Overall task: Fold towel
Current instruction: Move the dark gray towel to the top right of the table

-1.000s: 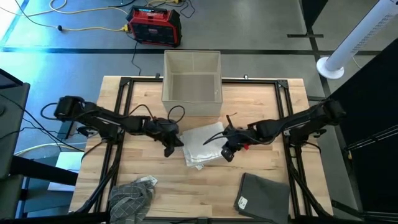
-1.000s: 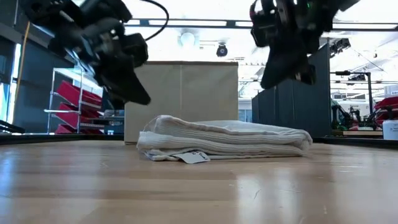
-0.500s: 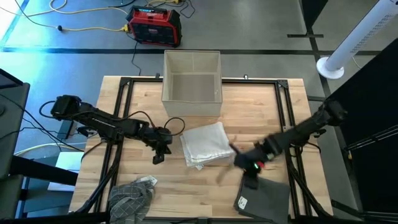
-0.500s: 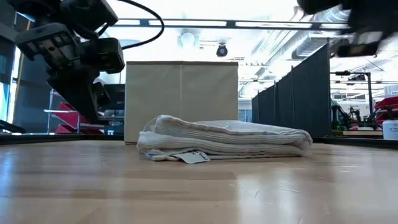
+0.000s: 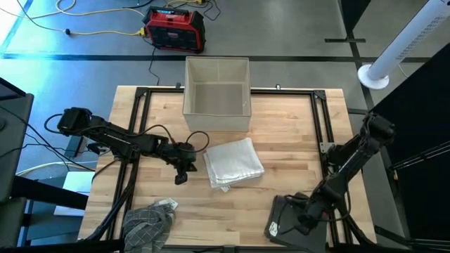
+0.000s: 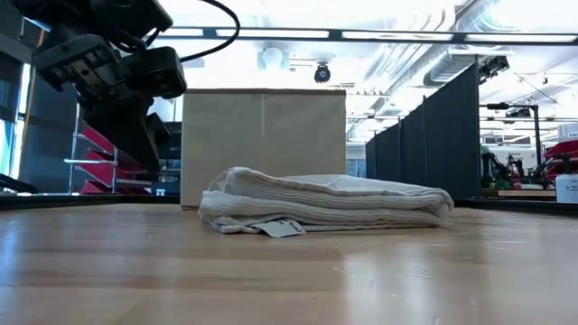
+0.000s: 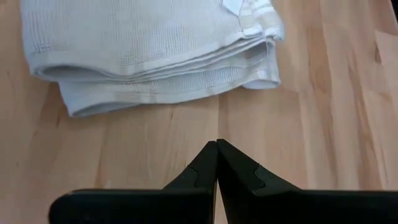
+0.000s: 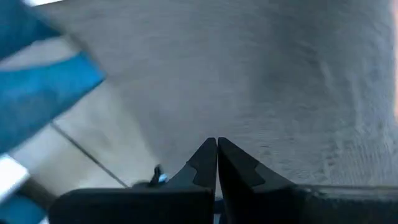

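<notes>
A white towel (image 5: 233, 163) lies folded in several layers at the table's middle, flat on the wood (image 6: 325, 203). My left gripper (image 5: 181, 176) is shut, just off the towel's left edge and above the table (image 6: 144, 153); the left wrist view shows its closed fingertips (image 7: 216, 144) short of the towel's layered edge (image 7: 143, 93). My right gripper (image 5: 299, 223) is shut over a dark grey towel (image 5: 302, 214), which lies flat at the near right corner and fills the right wrist view (image 8: 280, 81). My right gripper points steeply down at the dark grey towel's middle with its fingers shut. I cannot tell whether the fingertips touch the cloth.
A beige open box (image 5: 217, 86) stands at the far middle, behind the white towel (image 6: 264, 144). A crumpled patterned cloth (image 5: 149, 221) lies at the near left corner. A black frame (image 5: 140, 126) runs along the table's sides. Bare wood lies between the white and the dark towel.
My right gripper has swung quickly from the white towel's right side toward the table's near right corner, sinking and turning, and now stands over the dark grey towel. My left gripper has turned a little and drawn slightly away from the white towel, which has not moved.
</notes>
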You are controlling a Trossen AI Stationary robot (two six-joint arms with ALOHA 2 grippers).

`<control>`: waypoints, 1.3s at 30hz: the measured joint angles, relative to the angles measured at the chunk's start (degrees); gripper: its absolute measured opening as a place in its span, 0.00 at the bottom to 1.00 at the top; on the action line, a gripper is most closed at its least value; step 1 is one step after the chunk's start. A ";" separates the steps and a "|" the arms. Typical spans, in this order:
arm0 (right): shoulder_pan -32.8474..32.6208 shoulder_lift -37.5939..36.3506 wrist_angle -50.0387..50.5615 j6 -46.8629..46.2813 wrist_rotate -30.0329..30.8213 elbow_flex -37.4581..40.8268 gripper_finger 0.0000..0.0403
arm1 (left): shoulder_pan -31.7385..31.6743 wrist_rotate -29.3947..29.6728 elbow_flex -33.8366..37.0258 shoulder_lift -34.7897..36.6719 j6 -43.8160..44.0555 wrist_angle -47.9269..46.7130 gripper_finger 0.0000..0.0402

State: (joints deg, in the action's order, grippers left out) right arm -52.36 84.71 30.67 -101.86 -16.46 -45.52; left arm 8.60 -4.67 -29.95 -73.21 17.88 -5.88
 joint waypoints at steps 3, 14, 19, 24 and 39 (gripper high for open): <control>-0.05 0.02 -0.03 -4.31 -0.01 3.52 0.00 | 0.00 -0.02 0.00 0.00 1.38 -0.16 0.00; 16.07 -1.26 15.70 5.82 5.81 6.50 0.00 | 0.04 -0.26 -0.01 0.00 7.13 0.28 0.00; 28.64 -2.43 22.80 16.79 14.08 6.68 0.00 | 0.04 -0.26 -0.02 0.00 7.70 1.43 0.00; 42.73 -2.58 22.46 27.26 19.75 8.84 0.00 | 0.07 -0.22 -0.04 0.00 9.36 3.24 0.00; 77.71 -2.23 6.37 46.84 35.01 8.99 0.00 | 3.43 -0.93 -0.04 0.00 15.95 6.39 0.00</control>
State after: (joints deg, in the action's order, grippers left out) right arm 25.36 82.47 37.05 -55.02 18.55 -36.54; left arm 12.03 -5.60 -30.00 -73.21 33.83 0.51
